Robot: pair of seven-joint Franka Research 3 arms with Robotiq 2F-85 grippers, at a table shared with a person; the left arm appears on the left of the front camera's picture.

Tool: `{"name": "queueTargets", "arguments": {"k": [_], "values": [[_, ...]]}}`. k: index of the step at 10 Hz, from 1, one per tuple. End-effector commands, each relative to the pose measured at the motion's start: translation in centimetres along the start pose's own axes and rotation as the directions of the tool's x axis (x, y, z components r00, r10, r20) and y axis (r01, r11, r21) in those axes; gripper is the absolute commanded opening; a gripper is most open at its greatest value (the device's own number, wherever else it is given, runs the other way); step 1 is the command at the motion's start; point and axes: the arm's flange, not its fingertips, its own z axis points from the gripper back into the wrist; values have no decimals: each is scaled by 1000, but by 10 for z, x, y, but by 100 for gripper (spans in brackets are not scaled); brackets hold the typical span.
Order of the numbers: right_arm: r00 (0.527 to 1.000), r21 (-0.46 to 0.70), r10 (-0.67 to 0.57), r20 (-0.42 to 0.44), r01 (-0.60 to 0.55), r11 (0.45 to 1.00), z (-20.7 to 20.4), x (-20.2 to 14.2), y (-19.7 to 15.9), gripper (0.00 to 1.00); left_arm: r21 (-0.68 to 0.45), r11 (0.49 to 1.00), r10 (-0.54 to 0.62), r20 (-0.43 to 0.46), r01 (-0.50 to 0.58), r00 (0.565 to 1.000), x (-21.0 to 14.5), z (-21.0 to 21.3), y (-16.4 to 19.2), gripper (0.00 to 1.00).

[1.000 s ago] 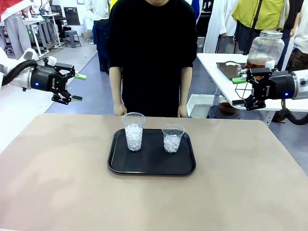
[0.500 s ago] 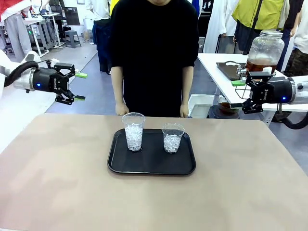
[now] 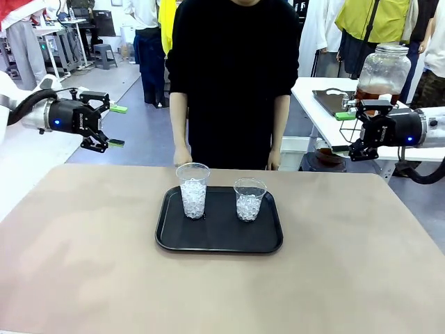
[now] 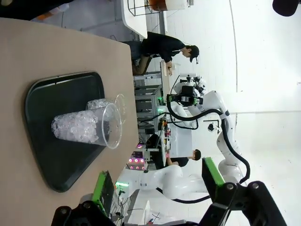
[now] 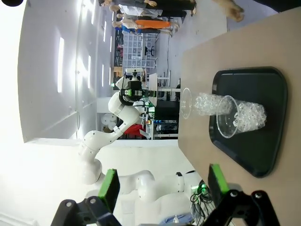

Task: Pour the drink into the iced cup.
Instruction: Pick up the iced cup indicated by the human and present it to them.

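Currently my left gripper [image 3: 115,126] gapes wide, holding nothing. My right gripper [image 3: 345,133] is equally spread and empty, touching nothing.

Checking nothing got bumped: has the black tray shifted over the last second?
No. In the front view the tray keeps the same gap to the far edge of the table.

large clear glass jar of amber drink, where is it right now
In the front view the large clear glass jar stands far right on a white side table, just behind the right gripper, off the tan table.
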Motion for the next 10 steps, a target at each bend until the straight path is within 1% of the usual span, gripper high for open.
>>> {"name": "queueTargets", "arguments": {"k": [1, 10], "values": [[1000, 2, -2, 2, 2, 1000, 1, 0, -1, 100, -5, 1000, -11, 3, 11, 1000, 0, -1, -3, 100], [1000, 2, -2, 2, 2, 1000, 1, 0, -1, 100, -5, 1000, -11, 3, 11, 1000, 0, -1, -3, 100]]}}
